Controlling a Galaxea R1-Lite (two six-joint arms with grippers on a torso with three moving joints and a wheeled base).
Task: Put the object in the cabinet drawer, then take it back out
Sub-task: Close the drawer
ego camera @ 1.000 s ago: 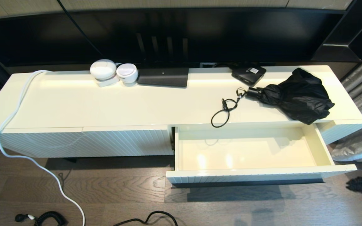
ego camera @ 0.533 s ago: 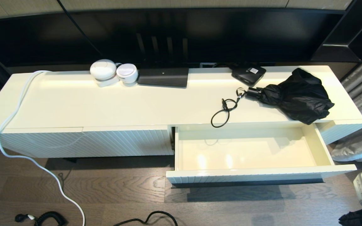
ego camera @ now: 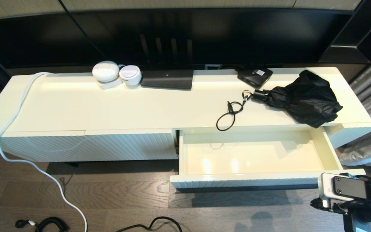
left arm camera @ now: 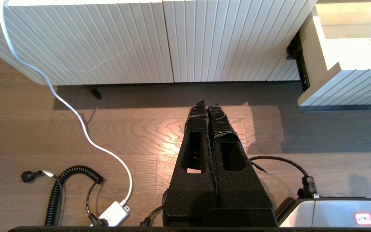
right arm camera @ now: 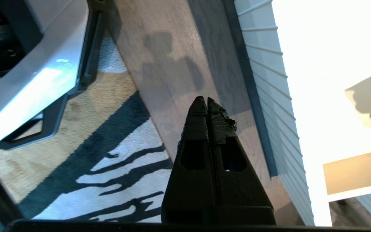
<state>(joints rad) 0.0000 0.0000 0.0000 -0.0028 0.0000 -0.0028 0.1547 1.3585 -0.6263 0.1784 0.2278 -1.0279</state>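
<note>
Two grippers are in play, but only one is anywhere near the work. The right gripper, its fingers pressed together on nothing, hangs over the wooden floor just outside the front right corner of the cabinet drawer; the head view shows that arm's wrist and camera housing low at the right edge, below the drawer front. The drawer itself stands pulled fully out, its glossy cream interior bare, which leaves the way open for something to be dropped in from above. The likely object, a folded black umbrella, lies on the worktop directly behind the open drawer, its handle end pointing left and a thin black cord looping from it toward the worktop's front edge. Sitting so close above the drawer, it would need only a short lift and lowering, though the limp fabric may sag and the cord could catch on the edge. By my reading the first step, reaching for the umbrella, has not yet been done. The left gripper, also closed and empty, is parked over the floor before the ribbed panel, well away from the drawer.
</note>
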